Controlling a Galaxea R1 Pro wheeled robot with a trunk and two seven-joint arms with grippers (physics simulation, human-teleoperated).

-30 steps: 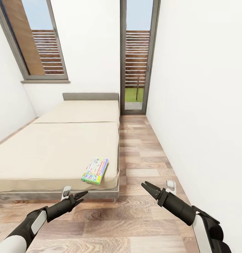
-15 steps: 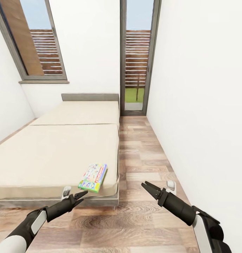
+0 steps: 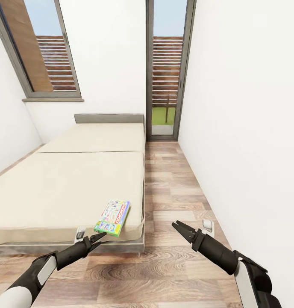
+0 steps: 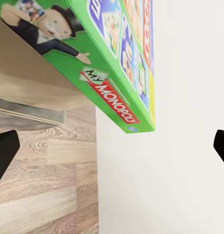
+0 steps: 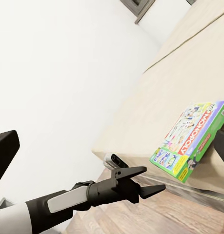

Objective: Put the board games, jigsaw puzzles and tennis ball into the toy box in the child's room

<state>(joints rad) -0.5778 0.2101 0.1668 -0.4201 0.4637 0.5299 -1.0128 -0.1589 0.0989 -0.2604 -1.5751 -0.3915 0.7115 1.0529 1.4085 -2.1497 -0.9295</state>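
A green Monopoly board game (image 3: 113,217) lies flat on the beige bed (image 3: 66,184), at its near right corner by the edge. My left gripper (image 3: 98,237) hovers open just in front of and below that corner, a short gap from the box. In the left wrist view the game (image 4: 116,73) reaches down from the upper left to just above the gap between the spread fingertips (image 4: 4,151). My right gripper (image 3: 179,227) hangs open over the floor to the right of the bed, empty. From the right wrist view I see the game (image 5: 190,141) and the left gripper (image 5: 141,181), its jaws apart.
A second mattress section and grey headboard (image 3: 109,117) lie further back. A narrow strip of wood floor (image 3: 172,188) runs between the bed and the white right wall (image 3: 249,149) to a glass door (image 3: 166,77). A window (image 3: 44,51) sits at the left.
The whole view has crept slightly closer to the bed, so the game sits a little lower and nearer my left gripper. Both arms hold the same pose.
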